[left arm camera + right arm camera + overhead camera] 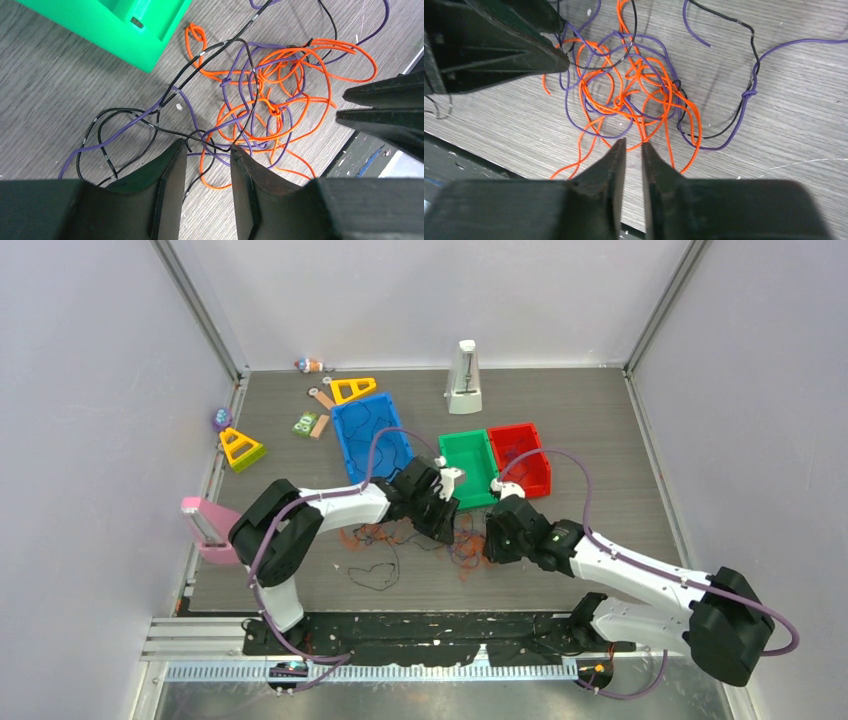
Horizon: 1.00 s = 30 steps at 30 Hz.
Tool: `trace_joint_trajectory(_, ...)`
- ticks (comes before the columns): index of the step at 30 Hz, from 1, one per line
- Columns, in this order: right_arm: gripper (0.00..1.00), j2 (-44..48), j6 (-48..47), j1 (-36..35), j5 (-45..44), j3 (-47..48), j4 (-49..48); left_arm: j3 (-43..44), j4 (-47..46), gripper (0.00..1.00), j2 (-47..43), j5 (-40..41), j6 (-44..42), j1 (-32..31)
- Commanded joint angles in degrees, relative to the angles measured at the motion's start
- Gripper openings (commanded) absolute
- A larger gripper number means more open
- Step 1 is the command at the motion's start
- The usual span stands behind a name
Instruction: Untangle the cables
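Tangle of thin orange, purple and black cables (270,107) sits on grey wood-grain table (50,100) near green plastic bin (150,50), between both grippers. Left gripper (207,146): jaws apart, black and purple strands at tips. Right gripper (633,142): jaws nearly together, narrow gap, nothing clamped. Risk: pinching several strands at once tightens the orange knot. Fingers are close and could collide.

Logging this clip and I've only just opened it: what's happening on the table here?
Both arms are bent over a tangle of orange, purple and black cables lying on the table near the green bin. The left gripper is open over the strands. The right gripper is narrowly open at an orange loop. Nothing looks separated yet.
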<state>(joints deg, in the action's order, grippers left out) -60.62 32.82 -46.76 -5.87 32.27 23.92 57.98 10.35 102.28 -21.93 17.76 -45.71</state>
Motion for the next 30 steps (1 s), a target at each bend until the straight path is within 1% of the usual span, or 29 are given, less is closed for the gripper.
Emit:
trace_joint_trajectory(1,0.33,-1.4,0.0,-0.2,0.7,0.7,-0.4,0.9,-3.0,0.38,-0.8,-0.6,0.2,-0.2)
trace_joint_trajectory(4,0.38,-2.5,0.2,-0.2,1.1,-0.5,-2.7,0.6,-3.4,0.38,-1.1,-0.6,0.3,-0.2)
trace_joint_trajectory(8,0.38,-5.8,0.3,-0.2,2.0,-1.1,-5.0,0.5,-3.5,0.37,-0.9,-0.6,0.5,-0.2)
trace_joint_trajectory(9,0.29,-6.2,0.3,-0.2,2.5,-1.0,-5.2,0.5,-3.6,0.36,-0.8,-0.6,0.6,-0.2)
trace_joint_trajectory(11,0.16,-7.4,0.4,-0.2,3.2,-0.8,-5.5,0.5,-3.5,0.36,-0.8,-0.4,0.6,-0.2)
trace_joint_trajectory(12,0.15,-7.3,0.4,-0.2,3.3,-0.7,-5.4,0.5,-3.5,0.36,-0.9,-0.2,0.7,-0.2)
trace_joint_trajectory(13,0.10,-6.9,0.4,-0.2,3.4,-0.7,-5.2,0.5,-3.6,0.36,-1.1,0.0,0.7,-0.2)
trace_joint_trajectory(15,0.06,-5.7,0.4,-0.2,3.0,-0.4,-3.5,0.3,-3.6,0.36,-1.4,0.5,0.8,-0.2)
trace_joint_trajectory(19,0.05,-1.6,-0.1,-0.1,0.8,2.3,2.4,-0.3,-3.6,0.36,-2.7,2.3,1.2,-0.2)
trace_joint_trajectory(24,0.05,4.5,-2.1,0.7,-1.4,9.6,10.2,-1.4,-3.5,0.36,-4.7,3.9,1.2,-0.2)
trace_joint_trajectory(30,0.05,8.8,-3.9,1.9,2.7,18.8,14.2,-2.4,-3.6,0.36,-6.0,4.5,1.3,-0.2)
